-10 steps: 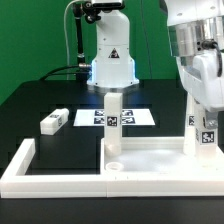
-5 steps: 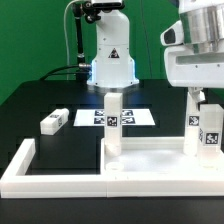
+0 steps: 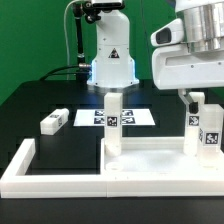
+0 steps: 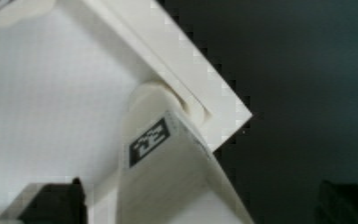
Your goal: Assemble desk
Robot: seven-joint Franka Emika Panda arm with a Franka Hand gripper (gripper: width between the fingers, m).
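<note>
The white desk tabletop (image 3: 160,163) lies at the front against the fence. One white tagged leg (image 3: 114,122) stands upright at its back corner on the exterior view's left. A second leg (image 3: 206,130) stands at the corner on the exterior view's right. My gripper (image 3: 200,100) hangs just above this second leg, open, with its fingers either side of the leg's top. In the wrist view the leg (image 4: 167,150) runs up between my dark fingers (image 4: 51,203) without touching them, and stands at the tabletop's rimmed corner (image 4: 194,80). A third leg (image 3: 55,121) lies loose on the black table. The fourth leg stands close beside the second leg.
The marker board (image 3: 95,117) lies flat behind the tabletop. The low white border fence (image 3: 22,163) runs along the front and the exterior view's left. The arm's base (image 3: 110,55) stands at the back.
My gripper has risen from around the leg on the exterior view's right to just above it. The leg stays standing on the tabletop.
</note>
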